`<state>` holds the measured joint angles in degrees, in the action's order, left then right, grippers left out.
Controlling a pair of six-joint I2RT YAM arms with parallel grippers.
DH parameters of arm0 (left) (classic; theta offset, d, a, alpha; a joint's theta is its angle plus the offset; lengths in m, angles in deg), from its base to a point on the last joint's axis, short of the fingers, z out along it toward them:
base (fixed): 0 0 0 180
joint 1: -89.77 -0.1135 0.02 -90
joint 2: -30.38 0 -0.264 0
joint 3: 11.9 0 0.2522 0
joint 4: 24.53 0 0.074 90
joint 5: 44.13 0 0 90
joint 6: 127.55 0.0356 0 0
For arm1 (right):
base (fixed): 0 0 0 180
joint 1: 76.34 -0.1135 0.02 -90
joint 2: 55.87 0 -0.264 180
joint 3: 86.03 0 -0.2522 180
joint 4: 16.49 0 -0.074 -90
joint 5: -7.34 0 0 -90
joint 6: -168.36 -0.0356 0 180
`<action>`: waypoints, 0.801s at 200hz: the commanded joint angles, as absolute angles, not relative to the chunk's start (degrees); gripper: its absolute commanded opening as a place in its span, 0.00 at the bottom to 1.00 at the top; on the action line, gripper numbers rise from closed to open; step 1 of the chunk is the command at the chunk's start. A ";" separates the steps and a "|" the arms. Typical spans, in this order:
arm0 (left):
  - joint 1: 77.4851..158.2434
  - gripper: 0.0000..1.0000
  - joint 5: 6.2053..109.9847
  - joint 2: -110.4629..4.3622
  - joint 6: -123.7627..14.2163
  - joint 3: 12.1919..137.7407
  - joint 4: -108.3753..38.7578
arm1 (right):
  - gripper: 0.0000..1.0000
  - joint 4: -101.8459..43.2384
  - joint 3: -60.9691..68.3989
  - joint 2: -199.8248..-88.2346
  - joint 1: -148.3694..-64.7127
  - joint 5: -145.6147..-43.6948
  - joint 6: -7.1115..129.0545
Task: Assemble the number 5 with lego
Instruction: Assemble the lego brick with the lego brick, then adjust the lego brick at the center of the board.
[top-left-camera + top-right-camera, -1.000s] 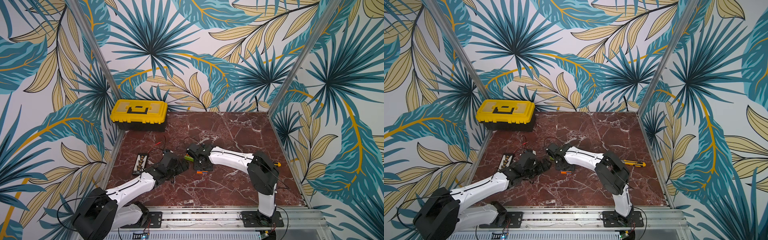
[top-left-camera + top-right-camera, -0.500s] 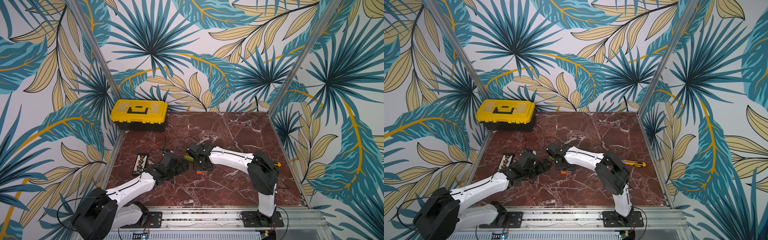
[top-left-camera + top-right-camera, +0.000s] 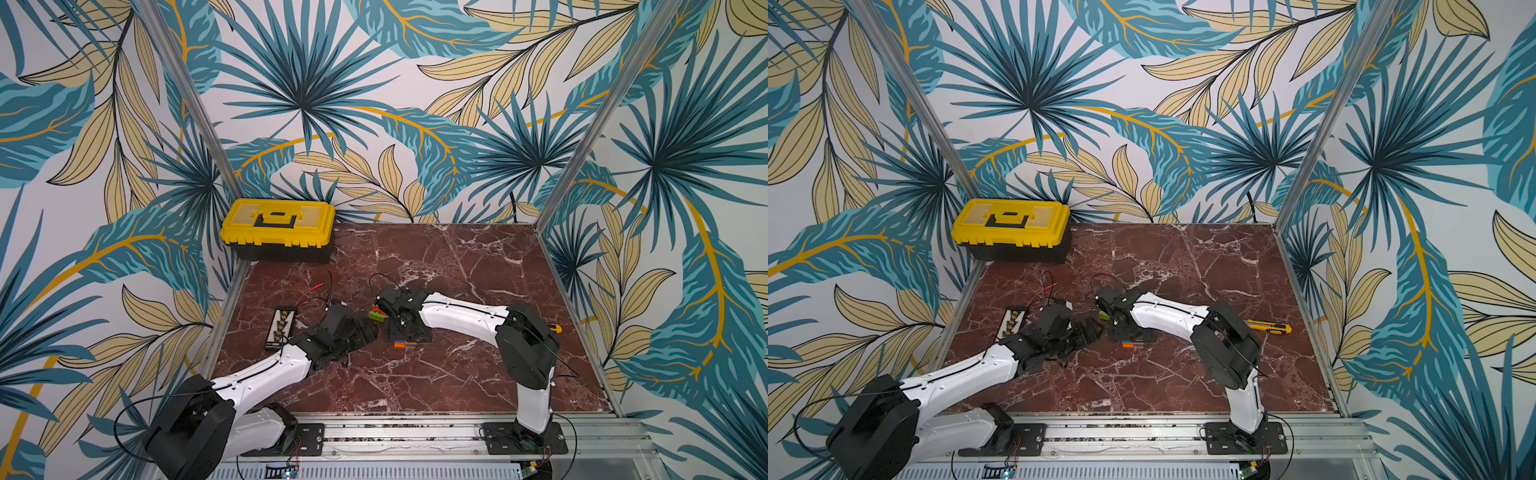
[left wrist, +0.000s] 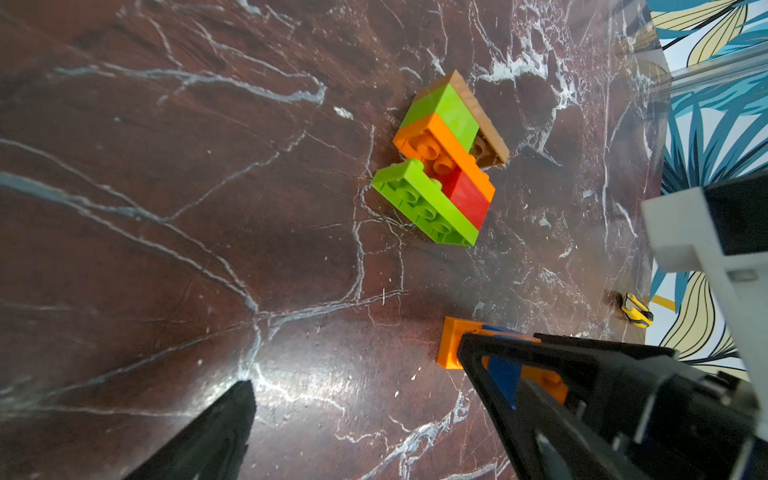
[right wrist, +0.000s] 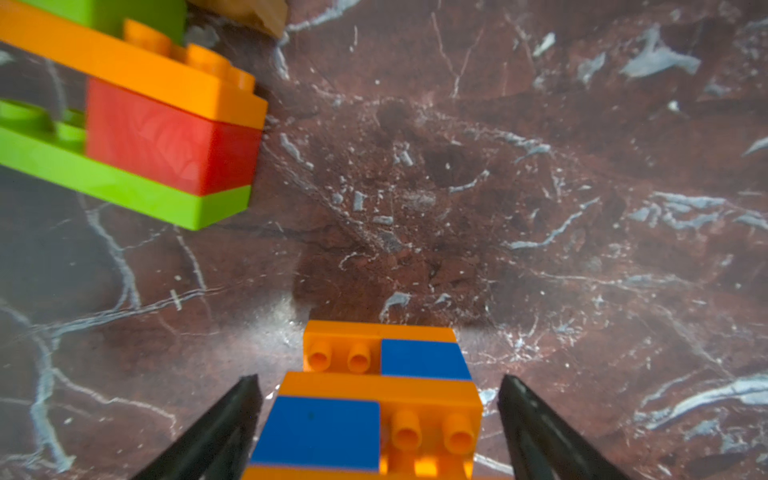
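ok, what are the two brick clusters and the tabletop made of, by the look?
Green/orange/red/tan cluster and orange/blue cluster: moulded plastic, glossy; crisp edges, round studs, soft highlights. Tabletop: looks like polished red-brown marble, white veins and glare patches; could equally be a printed laminate.

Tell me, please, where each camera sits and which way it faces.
Both top views: high behind the arms, looking down at the table, toolbox and both whole arms, left gripper and right gripper near mid-table.
Left wrist: on the left arm, low, looking obliquely across the table at the green-orange-red-tan cluster; both own fingers show, plus the right gripper over the orange-blue cluster.
Right wrist: on the right arm, looking down at the orange-blue cluster between its open fingers.
Shared: both wrist views show both clusters.
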<state>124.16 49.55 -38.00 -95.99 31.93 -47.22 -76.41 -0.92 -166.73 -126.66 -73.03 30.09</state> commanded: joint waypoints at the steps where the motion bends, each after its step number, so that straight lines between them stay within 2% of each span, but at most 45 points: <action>1: 123.78 1.00 50.18 -37.67 -94.65 35.30 -48.18 | 0.97 -74.56 0.87 -160.86 -126.58 -72.77 34.30; 40: 123.86 1.00 50.67 -36.47 -93.68 35.18 -48.02 | 0.98 -59.62 12.44 -147.76 -125.18 -75.81 44.67; 71: 125.17 1.00 51.85 -36.19 -93.45 35.24 -46.14 | 0.95 -50.05 22.55 -138.41 -122.82 -80.56 57.02; 88: 127.23 1.00 50.83 -36.40 -93.57 35.42 -45.21 | 0.92 -47.08 26.89 -134.99 -118.53 -82.66 62.85; 115: 130.55 1.00 48.41 -36.73 -95.32 36.05 -44.49 | 0.90 -44.06 31.50 -132.51 -113.56 -90.01 71.17; 160: 133.51 1.00 46.09 -38.27 -97.73 36.53 -43.25 | 0.83 -43.56 34.14 -133.21 -111.67 -99.18 85.06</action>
